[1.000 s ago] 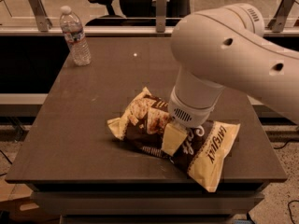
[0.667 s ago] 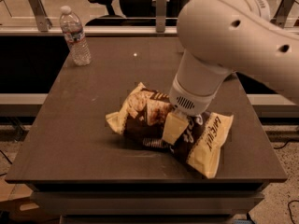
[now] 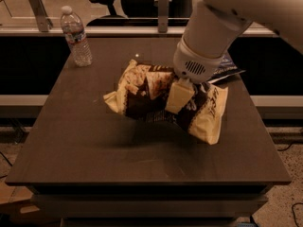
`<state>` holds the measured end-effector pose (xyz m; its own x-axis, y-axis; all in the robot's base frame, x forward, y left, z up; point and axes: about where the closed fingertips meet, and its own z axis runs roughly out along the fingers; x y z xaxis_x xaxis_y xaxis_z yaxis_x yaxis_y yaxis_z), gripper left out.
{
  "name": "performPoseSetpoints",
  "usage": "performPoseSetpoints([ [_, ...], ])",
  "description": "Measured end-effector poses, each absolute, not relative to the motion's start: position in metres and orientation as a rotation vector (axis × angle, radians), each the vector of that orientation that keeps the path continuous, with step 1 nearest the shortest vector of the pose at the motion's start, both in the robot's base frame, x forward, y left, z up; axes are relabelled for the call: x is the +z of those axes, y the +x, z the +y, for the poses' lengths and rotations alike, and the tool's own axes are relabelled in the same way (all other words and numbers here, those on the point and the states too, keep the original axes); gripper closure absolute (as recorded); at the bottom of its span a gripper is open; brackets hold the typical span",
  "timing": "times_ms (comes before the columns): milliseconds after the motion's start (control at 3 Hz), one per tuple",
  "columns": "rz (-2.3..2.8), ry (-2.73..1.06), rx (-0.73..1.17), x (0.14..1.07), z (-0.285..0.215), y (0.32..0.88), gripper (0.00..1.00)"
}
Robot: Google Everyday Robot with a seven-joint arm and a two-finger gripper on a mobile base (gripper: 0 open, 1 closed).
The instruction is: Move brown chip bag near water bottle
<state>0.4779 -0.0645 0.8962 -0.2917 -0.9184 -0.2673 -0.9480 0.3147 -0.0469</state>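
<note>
The brown chip bag (image 3: 142, 96), crinkly dark brown with cream-yellow ends, hangs above the middle of the table with its shadow beneath it. My gripper (image 3: 178, 101) comes down from the large white arm (image 3: 208, 32) and is shut on the bag's middle; one cream finger (image 3: 180, 94) shows against the bag's front. The water bottle (image 3: 75, 37), clear with a white cap and a pale label, stands upright at the table's far left corner, well to the left of the bag.
The dark table (image 3: 94, 145) ends at edges on the left, right and front. A smaller dark-blue bag (image 3: 226, 68) lies at the far right, partly behind my arm. A rail and an office chair stand beyond the far edge.
The arm has risen and drawn back toward the far side, and the brown chip bag has come up off the table with it, bunched in the gripper.
</note>
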Motion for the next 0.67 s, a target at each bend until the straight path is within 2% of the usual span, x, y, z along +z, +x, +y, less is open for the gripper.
performPoseSetpoints([
  [667,2.211,-1.838,0.13,0.944,-0.031,0.497,1.0],
])
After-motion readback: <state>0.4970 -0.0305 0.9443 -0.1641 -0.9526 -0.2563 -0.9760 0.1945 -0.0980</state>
